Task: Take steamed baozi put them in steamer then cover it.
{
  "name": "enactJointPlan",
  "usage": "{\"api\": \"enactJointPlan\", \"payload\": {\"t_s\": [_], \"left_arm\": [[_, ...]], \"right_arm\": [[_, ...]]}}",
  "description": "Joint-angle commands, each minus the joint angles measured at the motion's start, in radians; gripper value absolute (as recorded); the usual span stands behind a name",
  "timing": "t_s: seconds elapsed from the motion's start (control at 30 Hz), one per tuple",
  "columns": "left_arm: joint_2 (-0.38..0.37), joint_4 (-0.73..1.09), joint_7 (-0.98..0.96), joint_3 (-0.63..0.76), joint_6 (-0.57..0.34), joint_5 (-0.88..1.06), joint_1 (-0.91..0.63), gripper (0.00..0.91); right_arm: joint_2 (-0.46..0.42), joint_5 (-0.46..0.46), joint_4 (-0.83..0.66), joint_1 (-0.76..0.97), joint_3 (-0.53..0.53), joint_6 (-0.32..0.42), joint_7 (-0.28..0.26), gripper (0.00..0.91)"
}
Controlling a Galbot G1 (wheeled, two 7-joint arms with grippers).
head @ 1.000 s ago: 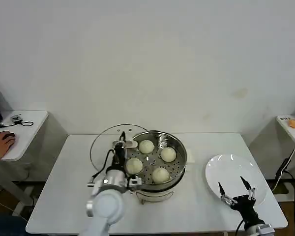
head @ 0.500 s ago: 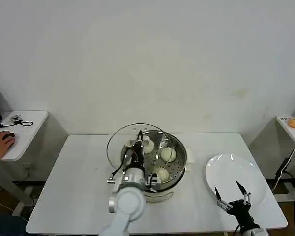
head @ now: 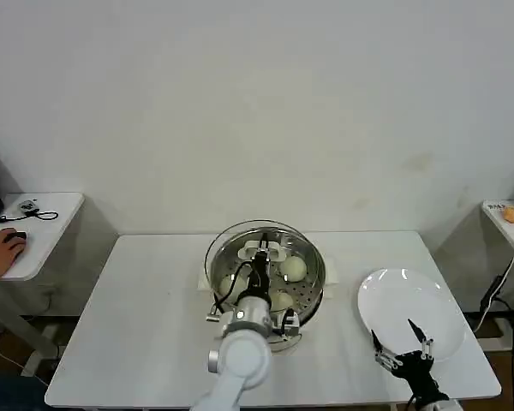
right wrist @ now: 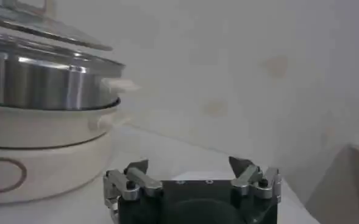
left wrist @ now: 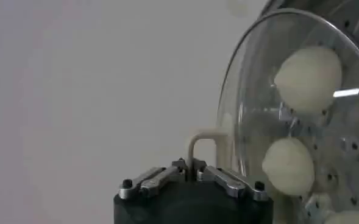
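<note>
The steamer stands mid-table on its cream pot base, with steamed baozi on its perforated floor. My left gripper is shut on the cream handle of the glass cover, holding it just over the steamer, shifted slightly left of the rim. In the left wrist view the gripper pinches the handle, and four baozi show through the cover, two of them only in part. My right gripper hangs open near the table's front right; its wrist view shows the gripper, steamer and cover.
A flat white plate lies right of the steamer, just beyond the right gripper. A side table at the left has a person's hand on a mouse. Another small table stands at the far right.
My left gripper has carried the cover to the right, from beside the steamer to over it. The right gripper has drawn back a little toward the table's front edge.
</note>
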Motion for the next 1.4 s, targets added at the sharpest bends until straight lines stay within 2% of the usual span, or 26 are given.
{"api": "enactJointPlan", "payload": {"t_s": [0.03, 1.0, 1.03, 1.07, 1.1, 1.4], "left_arm": [[-0.012, 0.019, -0.004, 0.023, -0.001, 0.009, -0.001, 0.0], [-0.012, 0.046, -0.018, 0.018, -0.008, -0.015, 0.004, 0.0], [-0.012, 0.047, -0.022, 0.018, -0.008, -0.022, 0.004, 0.06], [-0.012, 0.048, -0.024, 0.018, -0.008, -0.027, 0.005, 0.191], [-0.012, 0.047, -0.025, 0.018, -0.009, -0.027, 0.005, 0.907], [-0.009, 0.019, -0.029, 0.018, -0.008, -0.037, 0.013, 0.907]], "right_arm": [[0.005, -0.006, -0.003, -0.001, -0.002, 0.002, -0.001, 0.907], [0.009, -0.019, -0.009, -0.007, -0.005, 0.011, -0.005, 0.907], [0.009, -0.02, -0.009, -0.007, -0.006, 0.011, -0.005, 0.907], [0.01, -0.02, -0.008, -0.007, -0.006, 0.011, -0.006, 0.907], [0.01, -0.02, -0.008, -0.008, -0.006, 0.012, -0.006, 0.907], [0.009, -0.025, -0.01, -0.007, -0.009, 0.013, -0.007, 0.907]]}}
